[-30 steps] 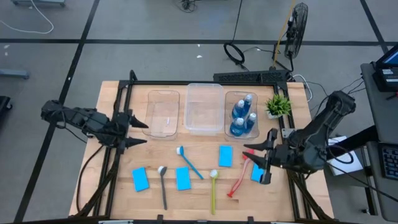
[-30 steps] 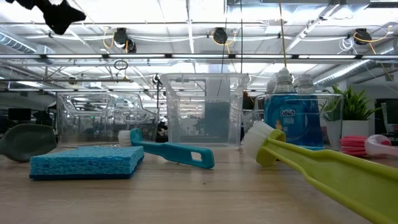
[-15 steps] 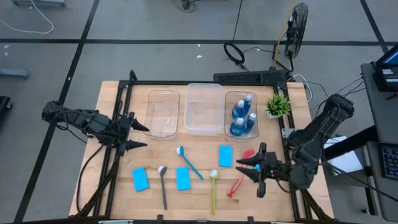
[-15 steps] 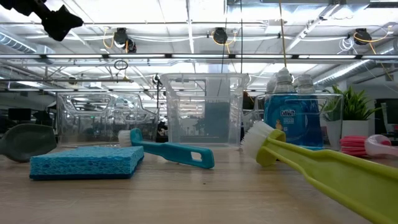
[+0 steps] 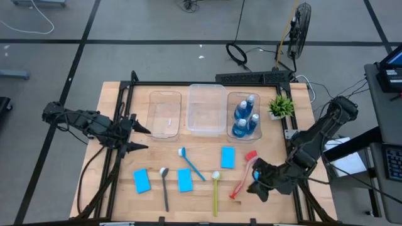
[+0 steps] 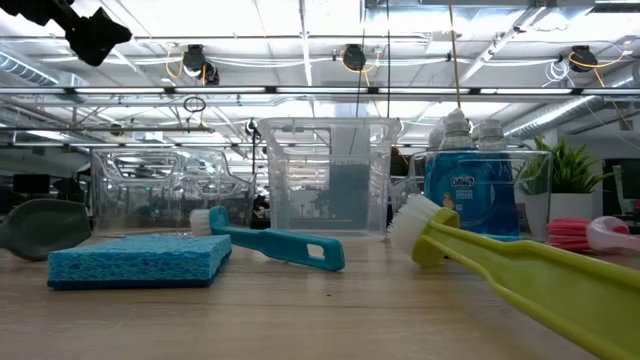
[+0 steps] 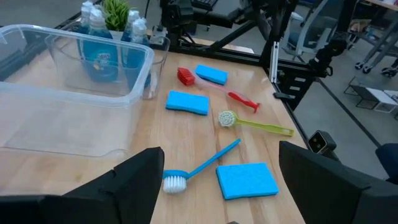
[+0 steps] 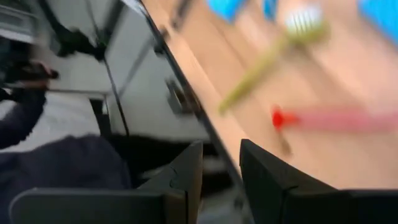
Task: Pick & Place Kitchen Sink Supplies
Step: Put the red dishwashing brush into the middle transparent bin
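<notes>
1. Front-right on the worktop [image 5: 113,182]: the red brush [image 5: 242,177] lies flat, bristle head toward the tubs and handle end toward the near edge. Its long axis runs far-to-near with a slight slant.
2. One blue sponge [image 7: 211,74] sits just beside that brush's head, on the side toward the worktop's right edge. From above, the right arm mostly covers it.
3. Right gripper [image 5: 259,186] hangs just beside the red handle, between it and the right edge. The brush therefore lies to the gripper's left. Its fingers stand a little apart, and I see nothing between them.
4. Judgement: this arm is far the nearer to the red brush. A grasp across the handle means turning the fingers crosswise to that far-to-near axis. The right wrist camera is blurred and looks partly off the worktop's edge.
5. Left gripper [image 5: 148,137] waits above the left side, near the left-hand tub, fingers wide apart and empty.
6. Bottles [image 5: 245,116] already stand in the right-hand tub [image 5: 230,100]; the sponges and brushes are not yet binned.
7. Against one second ago: the right gripper has swung down from beside the plant end toward the near corner. The left arm has hardly shifted, and no item has moved.
</notes>
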